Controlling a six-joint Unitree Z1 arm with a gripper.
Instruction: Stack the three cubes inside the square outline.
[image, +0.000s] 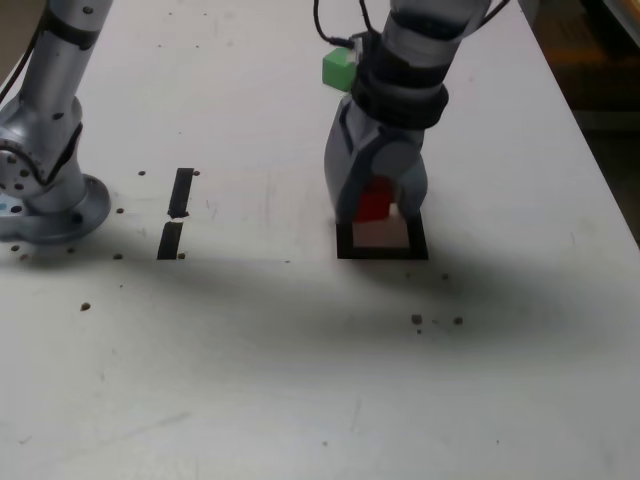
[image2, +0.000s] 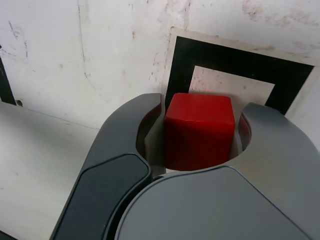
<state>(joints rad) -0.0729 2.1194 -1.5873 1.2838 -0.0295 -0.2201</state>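
Jaws clamp red cube (image2: 199, 131) over square outline (image: 383, 250) (green cube (image: 337, 68) apart).

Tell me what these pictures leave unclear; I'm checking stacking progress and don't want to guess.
- Yellow cube: in neither view, so its place is unknown.
- Green cube: exterior view, partly hidden by the arm.
- Red cube: whether it touches the table is hidden by the gripper and its jaws in both views.
- Square outline: near edge covered in the wrist view.
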